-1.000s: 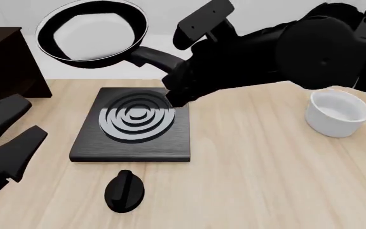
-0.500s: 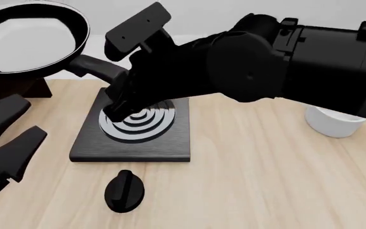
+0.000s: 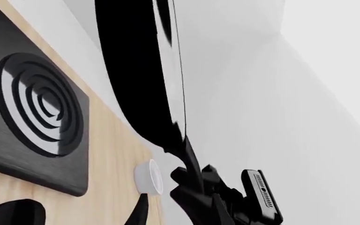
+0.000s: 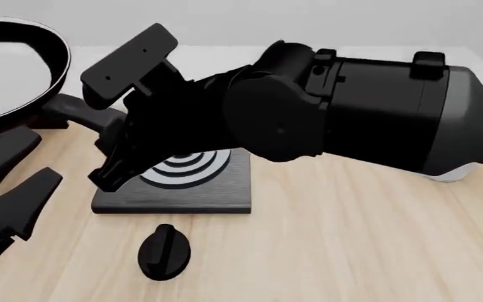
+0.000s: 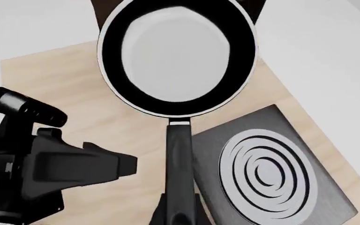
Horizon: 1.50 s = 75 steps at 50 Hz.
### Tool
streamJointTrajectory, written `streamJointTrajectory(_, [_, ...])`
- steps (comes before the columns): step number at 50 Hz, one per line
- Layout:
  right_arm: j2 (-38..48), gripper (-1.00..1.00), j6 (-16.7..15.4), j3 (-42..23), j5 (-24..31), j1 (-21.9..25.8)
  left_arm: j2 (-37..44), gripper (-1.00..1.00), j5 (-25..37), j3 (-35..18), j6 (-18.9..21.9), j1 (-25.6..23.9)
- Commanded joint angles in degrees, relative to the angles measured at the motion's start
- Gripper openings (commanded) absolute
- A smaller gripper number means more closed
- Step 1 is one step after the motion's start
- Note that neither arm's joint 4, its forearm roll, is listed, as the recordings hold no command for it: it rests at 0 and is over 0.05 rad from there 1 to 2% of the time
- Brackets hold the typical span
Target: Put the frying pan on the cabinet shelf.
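The frying pan (image 4: pixel 2 66), black with a pale inside, hangs level in the air at the far left, partly cut off by the picture's edge. My right gripper (image 5: pixel 180 214) is shut on its long black handle (image 5: pixel 180 154). In the right wrist view the pan (image 5: pixel 176 56) sits over the dark cabinet (image 5: pixel 95 5), of which only corners show behind the rim; no shelf can be made out. The left wrist view shows the pan (image 3: pixel 142 70) from its black underside. My left gripper (image 4: pixel 15 173) stands open and empty, low at the left, below the pan.
The square black stove plate (image 4: pixel 183 192) with grey rings lies mid-table under my right arm (image 4: pixel 351 107). A black knob (image 4: pixel 164 251) lies in front of it. The white bowl (image 4: pixel 458 173) peeks out behind the arm at the right.
My right arm has swung left with the pan, carrying it from above the stove plate's far side to the far left over the cabinet. The left gripper has stayed put.
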Motion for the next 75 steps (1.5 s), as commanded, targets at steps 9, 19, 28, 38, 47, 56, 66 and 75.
streamJointTrajectory(9, [-0.1,-1.00,0.4,-0.4,-2.0,1.9,-0.1,1.00,-0.5,0.6,-0.5,1.0])
streamJointTrajectory(19, [-0.3,-1.00,0.4,-0.4,-2.3,2.7,0.0,1.00,-0.9,1.1,-0.7,0.9])
streamJointTrajectory(28, [0.2,-1.00,-0.1,-0.4,-2.5,3.4,0.7,1.00,-2.0,1.9,-1.0,0.6])
streamJointTrajectory(38, [0.9,-1.00,-0.7,-0.6,-2.4,4.5,1.1,1.00,-2.5,2.1,-1.2,0.3])
streamJointTrajectory(47, [1.0,-1.00,-1.5,0.7,-3.2,4.0,0.8,1.00,-1.9,1.7,-1.2,0.5])
streamJointTrajectory(56, [0.9,-1.00,-1.8,1.5,-3.5,4.6,0.8,1.00,-1.9,1.7,-1.3,0.8])
streamJointTrajectory(66, [0.8,-1.00,-2.7,2.5,-4.1,5.7,1.0,1.00,-2.2,1.9,-1.2,0.7])
streamJointTrajectory(75, [0.6,-1.00,-3.2,2.6,-4.4,6.7,2.2,1.00,-4.2,3.3,-1.7,0.6])
